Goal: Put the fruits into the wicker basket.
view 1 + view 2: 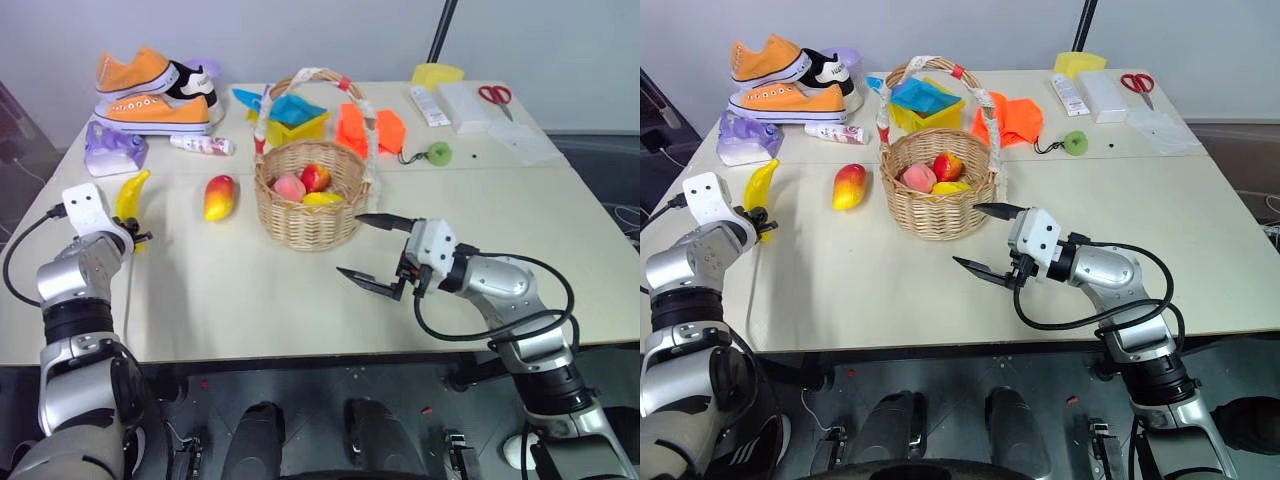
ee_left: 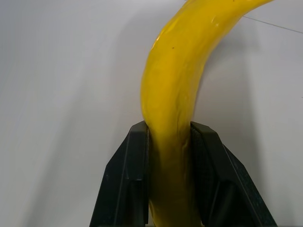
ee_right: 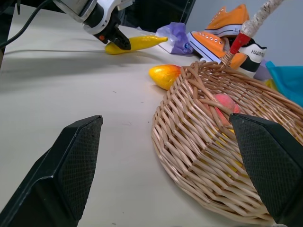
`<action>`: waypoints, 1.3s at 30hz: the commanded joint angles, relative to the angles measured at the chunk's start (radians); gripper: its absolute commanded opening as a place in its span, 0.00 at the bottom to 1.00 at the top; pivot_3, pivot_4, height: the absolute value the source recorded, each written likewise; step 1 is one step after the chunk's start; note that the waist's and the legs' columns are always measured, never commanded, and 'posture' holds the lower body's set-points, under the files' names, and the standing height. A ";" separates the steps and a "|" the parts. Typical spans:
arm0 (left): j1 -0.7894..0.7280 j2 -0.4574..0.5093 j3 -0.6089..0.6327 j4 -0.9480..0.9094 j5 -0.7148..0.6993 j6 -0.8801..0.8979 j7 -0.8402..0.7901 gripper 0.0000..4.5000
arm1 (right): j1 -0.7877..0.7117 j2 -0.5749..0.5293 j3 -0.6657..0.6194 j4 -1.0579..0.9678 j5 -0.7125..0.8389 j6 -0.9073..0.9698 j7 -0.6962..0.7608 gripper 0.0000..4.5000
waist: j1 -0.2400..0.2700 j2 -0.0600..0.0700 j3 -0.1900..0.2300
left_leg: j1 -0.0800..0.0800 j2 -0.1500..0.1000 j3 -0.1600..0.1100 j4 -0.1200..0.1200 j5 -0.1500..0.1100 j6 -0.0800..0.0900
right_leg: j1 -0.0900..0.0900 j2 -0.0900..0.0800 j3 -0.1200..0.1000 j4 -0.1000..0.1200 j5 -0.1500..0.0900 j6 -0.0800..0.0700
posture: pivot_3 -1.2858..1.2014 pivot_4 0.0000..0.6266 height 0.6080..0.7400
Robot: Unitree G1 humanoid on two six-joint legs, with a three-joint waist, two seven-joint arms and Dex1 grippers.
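smooth curved banana (image 2: 173, 90), round woven wicker basket (image 1: 305, 210).

Orange sneakers (image 1: 150, 90), scissors (image 1: 494, 95), green ball (image 1: 438, 153).

No text can be read for certain: white lettering on the black heel of an orange sneaker (image 3: 250, 48) and print on a small white tube (image 1: 203, 145) are too small to make out.

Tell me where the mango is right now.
In the left eye view the mango lies on the table left of the wicker basket, apart from it, with the banana farther left, held in the left claw.
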 commanded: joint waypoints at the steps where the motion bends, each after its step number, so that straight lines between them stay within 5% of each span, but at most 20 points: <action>1: 0.009 0.009 0.022 -0.012 0.000 -0.007 0.010 0.19 | -0.012 0.000 -0.021 -0.035 0.010 -0.004 -0.010 1.00 | 0.000 0.000 0.000 | 0.000 0.000 0.000 0.000 0.000 0.000 | 0.000 0.000 0.000 0.000 0.000 0.000 | 0.52 0.24 1.00; 7: 0.051 0.014 0.044 -0.143 -0.010 -0.018 0.011 0.19 | -0.010 -0.001 -0.025 -0.025 0.005 -0.018 -0.019 1.00 | -0.005 0.000 0.000 | 0.000 0.000 0.000 0.000 0.000 0.000 | 0.000 0.000 0.000 0.000 0.000 0.000 | 0.52 0.24 1.00; 15: 0.360 0.065 0.071 -0.839 -0.283 0.085 -0.285 0.19 | -0.007 0.028 -0.119 -0.024 0.098 0.036 -0.080 1.00 | -0.003 -0.001 0.000 | 0.000 0.000 0.001 -0.001 0.000 -0.001 | -0.001 -0.002 0.000 0.001 0.000 0.000 | 0.52 0.24 1.00; 19: 0.350 0.074 0.019 -0.974 -0.395 0.112 -0.371 0.19 | -0.022 0.036 -0.137 -0.014 0.109 0.044 -0.098 1.00 | 0.004 -0.001 0.000 | 0.000 0.000 0.001 0.000 0.000 -0.001 | 0.000 -0.002 0.000 0.000 -0.002 -0.004 | 0.52 0.24 1.00; 27: 0.098 -0.039 -0.344 -0.812 -0.229 0.089 -0.341 0.19 | -0.038 0.022 -0.168 0.008 0.094 0.038 -0.115 1.00 | 0.001 -0.001 0.000 | 0.000 -0.001 0.000 0.002 0.001 -0.001 | 0.002 0.000 0.001 -0.001 -0.002 -0.004 | 0.52 0.24 1.00; 33: -0.128 -0.206 -0.392 -0.512 -0.102 0.022 -0.215 0.19 | -0.006 0.024 -0.173 -0.020 0.076 0.039 -0.143 1.00 | 0.000 -0.001 0.000 | -0.001 0.000 -0.001 0.000 0.000 -0.001 | 0.000 0.001 0.001 -0.001 0.000 0.000 | 0.52 0.24 1.00; 38: -0.182 -0.277 -0.430 -0.443 -0.085 0.014 -0.259 0.19 | 0.002 0.019 -0.176 -0.029 0.057 0.035 -0.163 1.00 | -0.003 -0.001 0.000 | -0.001 -0.001 -0.001 0.000 0.000 -0.001 | 0.000 0.001 0.001 -0.002 0.000 0.000 | 0.52 0.24 1.00; 39: -0.188 -0.297 -0.425 -0.436 -0.084 0.014 -0.250 0.28 | 0.002 0.017 -0.176 -0.027 0.050 0.032 -0.164 1.00 | -0.002 -0.001 0.000 | -0.001 -0.001 -0.001 0.000 0.000 -0.001 | 0.000 0.001 0.001 -0.002 0.000 0.000 | 0.52 0.24 1.00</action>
